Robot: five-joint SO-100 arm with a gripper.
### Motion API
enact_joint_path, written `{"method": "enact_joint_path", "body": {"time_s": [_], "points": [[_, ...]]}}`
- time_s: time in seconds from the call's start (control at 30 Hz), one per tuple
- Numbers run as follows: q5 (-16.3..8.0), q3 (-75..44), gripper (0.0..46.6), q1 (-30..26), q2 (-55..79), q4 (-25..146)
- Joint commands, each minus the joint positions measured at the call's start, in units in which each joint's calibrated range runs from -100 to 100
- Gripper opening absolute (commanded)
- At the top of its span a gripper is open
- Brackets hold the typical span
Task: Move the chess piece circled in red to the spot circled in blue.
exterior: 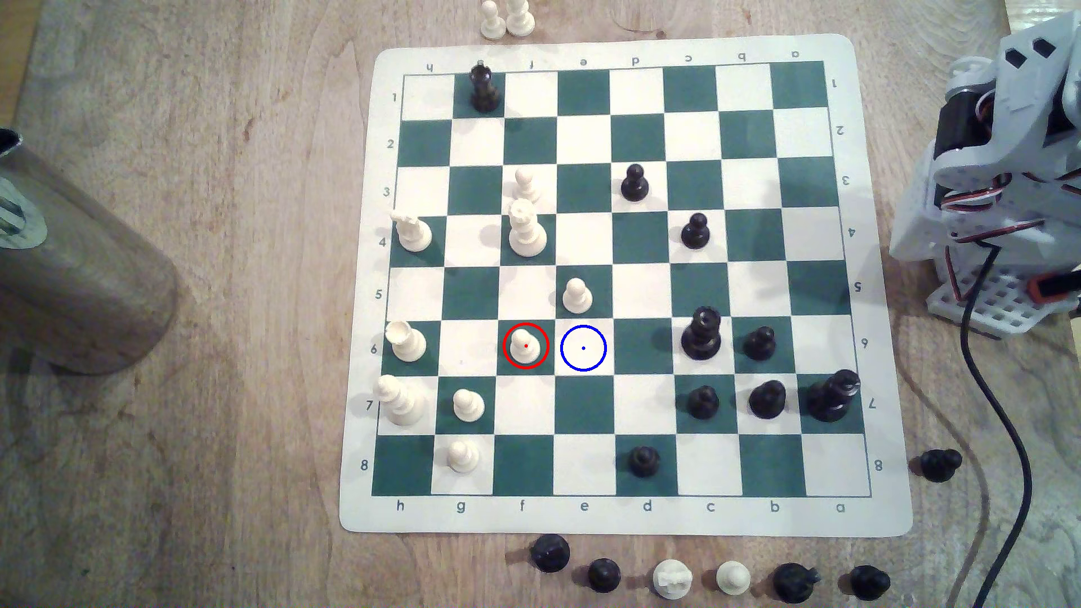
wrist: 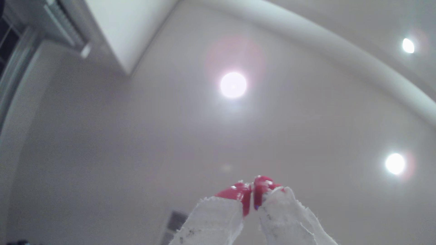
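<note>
Soft overhead light, faint shadows — wrist view blurred, lamp glare

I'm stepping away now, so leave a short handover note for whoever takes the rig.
Gripper: jaws shut, holding nothing, pointed up at the ceiling; the arm is folded at the exterior view's right edge, off the mat.
White pawn: upright on its red-ringed green square, untouched.
Blue-ringed square: free, next to the pawn on the exterior view's right.
Done: nothing.
Left: reach over, grasp the pawn, set it on the blue-ringed square. Another white pawn stands just behind that square.
</note>
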Motion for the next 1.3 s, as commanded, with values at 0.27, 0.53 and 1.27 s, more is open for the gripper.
{"method": "enact_joint_path", "body": {"time_s": [0.27,0.53,1.27], "points": [[0.05,-8.16,0.2,-9.97,0.22,29.85],[-0.29,-28.38,0.2,-12.24,0.22,82.84],[-4.59,-56.85,0.2,-20.29,31.12,151.39]]}}
